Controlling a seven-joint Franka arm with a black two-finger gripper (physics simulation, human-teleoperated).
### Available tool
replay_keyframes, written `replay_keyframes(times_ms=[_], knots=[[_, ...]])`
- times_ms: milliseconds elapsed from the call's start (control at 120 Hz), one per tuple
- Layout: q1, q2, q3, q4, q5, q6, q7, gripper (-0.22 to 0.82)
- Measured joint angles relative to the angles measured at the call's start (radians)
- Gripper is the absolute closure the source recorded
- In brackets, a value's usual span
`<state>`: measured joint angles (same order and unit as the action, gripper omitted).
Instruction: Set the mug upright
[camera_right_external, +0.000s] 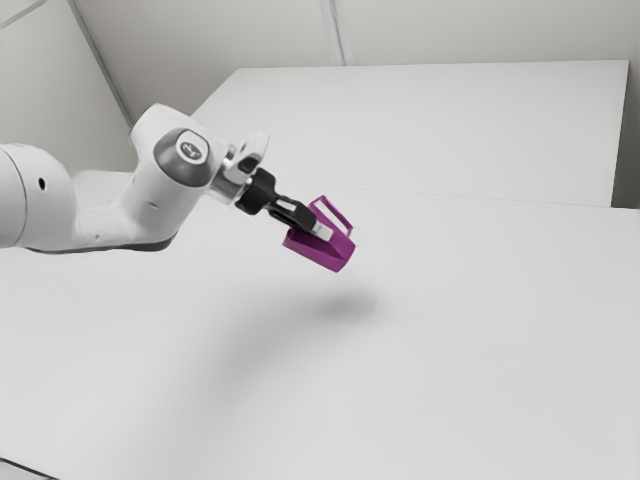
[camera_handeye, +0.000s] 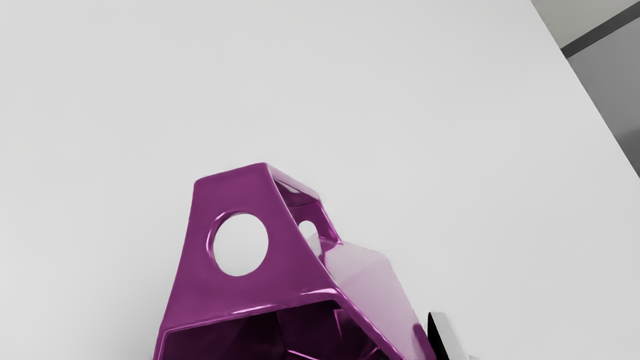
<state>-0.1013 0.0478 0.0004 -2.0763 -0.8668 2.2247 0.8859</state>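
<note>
Mug: the purple mug (camera_right_external: 318, 250) is hanging in the air over the bench (camera_right_external: 480, 350), leaning well off upright.
Claw: the black claw (camera_right_external: 321, 231) is grasping the mug by its body, and the mug is being borne clear of the surface.
Fingertip: in the wrist view, one pale-and-black fingertip (camera_handeye: 448, 336) is lying against the outside of the mug's wall; the opposite one is being hidden by the mug.
Mouth: the dark hollow of the mouth (camera_handeye: 235, 340) is facing back toward the hand, while the base (camera_right_external: 347, 258) is pointing away from the arm and slanting down toward the exterior view's right.
Handle: the angular handle (camera_right_external: 334, 213) is sticking up from the body's upper side in the exterior view; in the wrist view a round hole is opening through it.
Arm: the white arm (camera_right_external: 160, 195) is reaching in from the exterior view's left, its wrist angling downward to the claw.
Shadow: a soft grey shadow (camera_right_external: 350, 304) is spreading on the bench below the mug, apart from it.
Backdrop: a broad pale panel (camera_right_external: 430, 125) is standing beyond the bench.
</note>
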Motion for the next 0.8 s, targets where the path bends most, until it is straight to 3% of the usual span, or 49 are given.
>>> replay_keyframes(times_ms=[317,800], knots=[[0.014,-0.025,0.001,0.064,0.524,-0.1,-0.278,0.78],[0.022,-0.127,0.003,-0.103,0.76,-0.131,-0.633,0.78]])
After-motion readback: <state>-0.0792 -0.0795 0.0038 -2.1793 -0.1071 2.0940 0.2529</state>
